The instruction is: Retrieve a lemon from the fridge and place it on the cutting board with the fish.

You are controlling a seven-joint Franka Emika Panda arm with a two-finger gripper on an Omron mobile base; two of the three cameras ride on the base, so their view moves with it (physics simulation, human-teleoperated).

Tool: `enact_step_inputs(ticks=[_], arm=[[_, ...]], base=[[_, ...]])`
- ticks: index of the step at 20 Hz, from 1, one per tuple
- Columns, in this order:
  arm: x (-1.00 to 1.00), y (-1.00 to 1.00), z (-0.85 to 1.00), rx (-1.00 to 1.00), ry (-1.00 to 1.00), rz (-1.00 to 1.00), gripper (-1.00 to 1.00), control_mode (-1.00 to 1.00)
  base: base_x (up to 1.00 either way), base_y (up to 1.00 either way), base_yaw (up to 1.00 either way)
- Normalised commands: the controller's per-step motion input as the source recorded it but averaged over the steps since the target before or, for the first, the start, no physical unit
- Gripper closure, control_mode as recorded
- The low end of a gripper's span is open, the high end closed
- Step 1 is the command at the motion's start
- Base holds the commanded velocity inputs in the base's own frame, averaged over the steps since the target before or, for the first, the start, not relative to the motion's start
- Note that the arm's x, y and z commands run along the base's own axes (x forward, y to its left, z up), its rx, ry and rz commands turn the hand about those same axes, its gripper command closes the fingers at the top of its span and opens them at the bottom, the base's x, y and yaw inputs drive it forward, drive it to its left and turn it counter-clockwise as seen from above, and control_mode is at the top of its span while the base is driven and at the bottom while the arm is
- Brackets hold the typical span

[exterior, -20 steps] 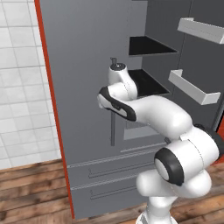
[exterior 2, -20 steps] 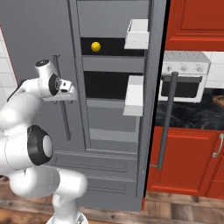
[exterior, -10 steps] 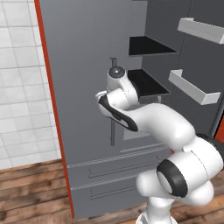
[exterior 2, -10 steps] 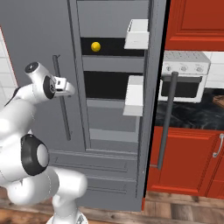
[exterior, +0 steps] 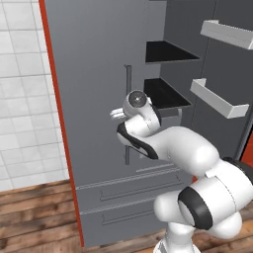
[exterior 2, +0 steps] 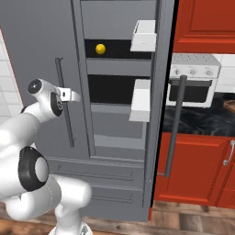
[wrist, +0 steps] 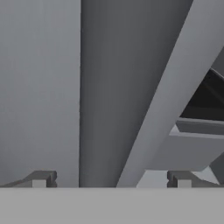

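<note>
At left centre, gripper (exterior 2: 73, 95): fingertips spread apart, holding nothing, close to the closed left door's bar handle (exterior 2: 64, 108).
Fridge (exterior 2: 114, 137): right door swung open.
Lemon (exterior 2: 100, 48): upper shelf, upper centre of right base view.

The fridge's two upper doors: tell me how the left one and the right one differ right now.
The tall grey fridge's left door is shut, flat across the front; its right door is swung wide open, baring black shelves and a small round yellow lemon. The right door's inner side carries white bins; the left door's inside is hidden. The open tool faces the left door, not the right. Both are grey with long vertical bar handles.
</note>
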Motion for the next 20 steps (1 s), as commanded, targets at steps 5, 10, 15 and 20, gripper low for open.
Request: enact_step_inputs(ticks=[5, 10, 15, 20], arm=[[0.39, 0.00, 0.00, 0.00, -0.09, 0.03, -1.00, -1.00], [0.35, 0.00, 0.00, 0.00, -0.12, 0.02, -1.00, -1.00], [0.39, 0.00, 0.00, 0.00, -0.07, 0.02, -1.00, -1.00], [0.36, 0.03, 0.05, 0.00, 0.00, 0.01, 1.00, -1.00]], base=[[0.00, 0.00, 0.00], [0.00, 0.00, 0.00], [0.00, 0.00, 0.00], [0.00, 0.00, 0.00]])
